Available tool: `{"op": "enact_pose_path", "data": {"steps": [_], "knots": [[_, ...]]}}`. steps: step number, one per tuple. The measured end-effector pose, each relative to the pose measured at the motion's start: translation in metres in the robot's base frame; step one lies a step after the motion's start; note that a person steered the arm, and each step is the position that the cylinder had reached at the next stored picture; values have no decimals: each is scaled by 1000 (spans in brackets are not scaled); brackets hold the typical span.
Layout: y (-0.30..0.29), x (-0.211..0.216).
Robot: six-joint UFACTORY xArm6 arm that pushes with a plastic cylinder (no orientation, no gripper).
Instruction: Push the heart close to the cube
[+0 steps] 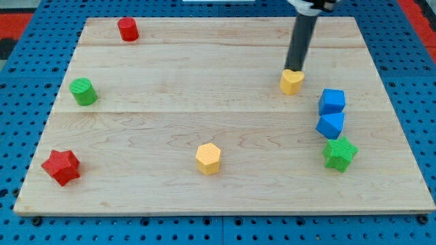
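my tip point(294, 69): touching top edge of yellow heart point(291, 82) (no jaws, plain rod). yellow heart: upper right of board, near blue cube point(332, 101), apart, to its left.

— What else sits on the desk point(225, 197)?
— From my console: a red cylinder point(127, 29) at the view's top left, a green cylinder point(83, 91) below it, a red star point(61, 167) bottom left.
— And further right?
— A yellow hexagon point(208, 158) bottom centre, a green star point(339, 152) at right.
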State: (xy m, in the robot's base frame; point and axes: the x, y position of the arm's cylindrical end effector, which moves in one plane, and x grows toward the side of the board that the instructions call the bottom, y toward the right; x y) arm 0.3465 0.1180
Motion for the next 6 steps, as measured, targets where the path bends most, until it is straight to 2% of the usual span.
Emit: {"op": "enact_pose_path", "data": {"steps": [1, 2, 5, 6], "knots": [[-59, 0], [-73, 31], [17, 25], [17, 25]]}}
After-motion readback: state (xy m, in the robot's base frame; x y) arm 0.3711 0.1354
